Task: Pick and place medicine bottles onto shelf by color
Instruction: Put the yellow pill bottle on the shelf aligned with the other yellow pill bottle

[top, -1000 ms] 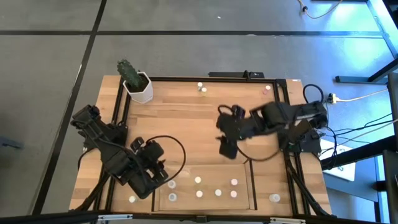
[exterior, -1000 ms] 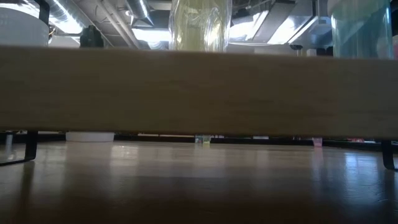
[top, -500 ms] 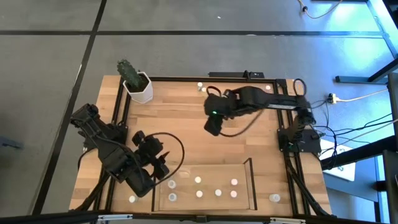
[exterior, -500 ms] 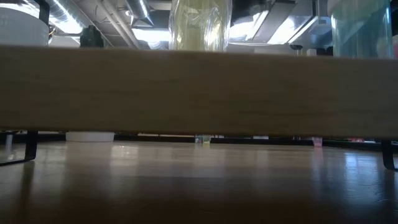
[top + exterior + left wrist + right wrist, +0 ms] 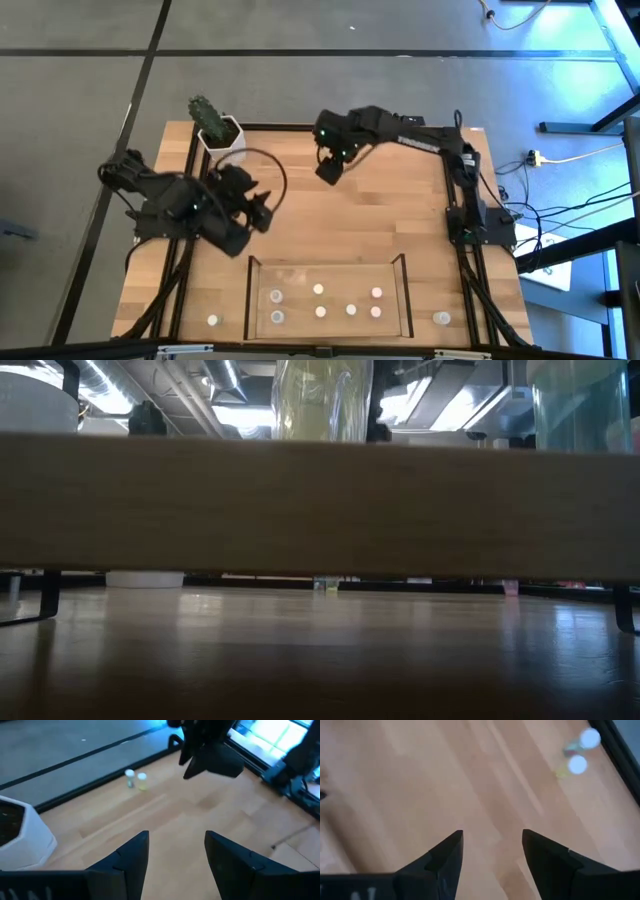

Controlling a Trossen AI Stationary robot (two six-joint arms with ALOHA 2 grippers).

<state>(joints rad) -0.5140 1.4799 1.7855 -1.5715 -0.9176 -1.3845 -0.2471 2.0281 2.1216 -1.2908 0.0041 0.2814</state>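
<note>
The shelf [image 5: 325,262] is the raised wooden board with black metal end brackets at the table's near edge. Several small pale-capped bottles stand on it, such as one near its left end [image 5: 275,296] and a pinkish one to the right [image 5: 376,293]. One bottle each stands outside its left [image 5: 213,320] and right [image 5: 441,318] ends. Two more bottles [image 5: 129,775] [image 5: 577,764] stand near the table's far edge. My right gripper [image 5: 326,172] [image 5: 492,840] is open and empty above the table near them. My left gripper [image 5: 264,210] [image 5: 175,845] is open and empty over the table's left middle.
A white hexagonal pot with a cactus [image 5: 222,135] stands at the far left corner, just beyond my left gripper; it also shows in the left wrist view [image 5: 20,832]. A black frame [image 5: 190,170] runs around the tabletop. Bare wood lies between the grippers and the shelf.
My left gripper has drawn away from the shelf's left far corner toward the table's far edge and turned toward the right. My right gripper has swung from the table's middle toward the far edge and leftward, toward the two bottles there. No bottle has moved.
</note>
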